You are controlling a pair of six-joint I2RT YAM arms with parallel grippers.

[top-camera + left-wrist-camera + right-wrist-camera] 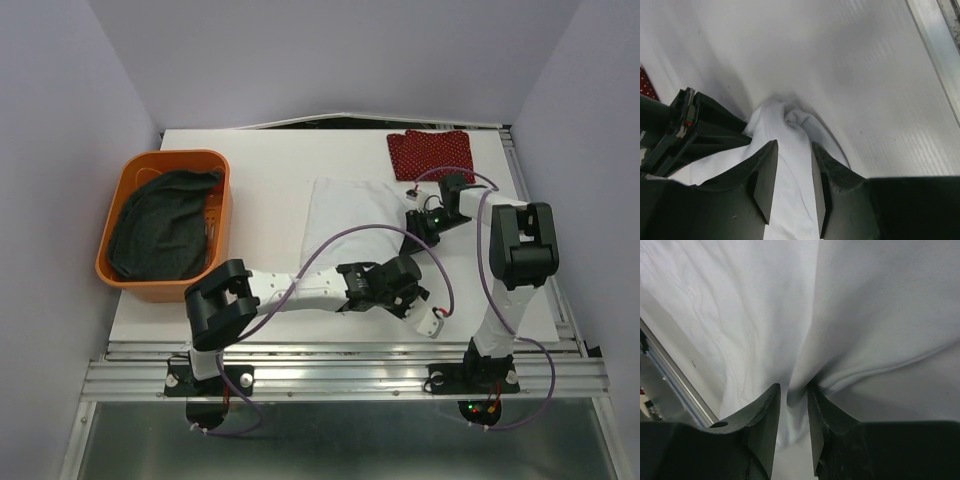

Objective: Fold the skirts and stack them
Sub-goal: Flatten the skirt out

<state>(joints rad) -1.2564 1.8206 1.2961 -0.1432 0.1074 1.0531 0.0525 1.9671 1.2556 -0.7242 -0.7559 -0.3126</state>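
Note:
The white skirt [350, 208] lies spread on the table's middle. My left gripper [405, 285] is at its near right corner, jaws part open above the white cloth [790, 122]. My right gripper [416, 222] is at the skirt's right edge, part open around a gathered fold [765, 300]. The red dotted skirt [430, 152] lies folded at the back right. The dark grey skirt [160, 225] is heaped inside the orange basket [112, 215]. In the wrist views the left gripper [794, 146] and the right gripper [794, 388] each have white cloth showing between the fingers.
The orange basket stands at the table's left. The right arm's black wrist [690, 130] is close beside my left fingers. Purple cables [330, 245] loop over the skirt. A metal rail [340, 350] runs along the table's near edge.

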